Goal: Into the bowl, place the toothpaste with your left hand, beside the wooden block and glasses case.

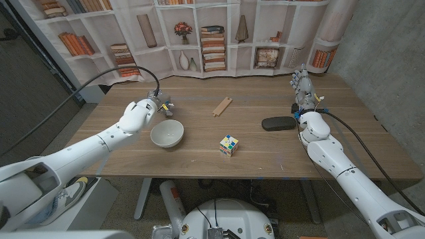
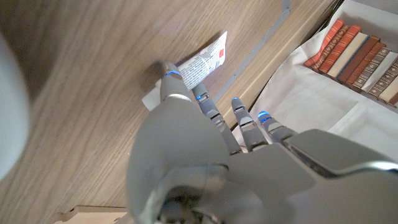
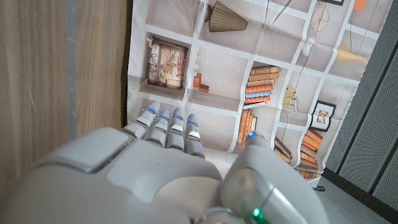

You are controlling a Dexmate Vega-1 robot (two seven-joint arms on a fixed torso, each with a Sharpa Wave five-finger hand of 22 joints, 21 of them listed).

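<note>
— Nearest the head camera, what is being shown?

— Two smooth white arms are being seen coming in from the bottom corners. The left hand (image 1: 137, 114) is being held just behind the bowl (image 1: 167, 133), a round, glossy white dish on the grained wooden table (image 1: 199, 159).

— Is anything being held by that hand?

— Its fingers (image 2: 205, 102) are being pressed down at the toothpaste (image 2: 200, 62), a soft white tube lying on the wood beyond the bowl, near the table's far-left part. Whether it is actually being gripped cannot be told. Small dark print and a red patch are being shown on the tube; the writing is too small to be read.

— And the right hand?

— The right hand (image 1: 304, 89) is being held upright at the table's far right, fingers (image 3: 168, 127) straight and close together, nothing in them.

— What else is being seen on the table?

— A slim wooden block (image 1: 222, 105) is lying at the far middle, a dark oval case (image 1: 277, 123) just beside the right arm, and a many-coloured cube (image 1: 229, 145) nearer the front.
</note>
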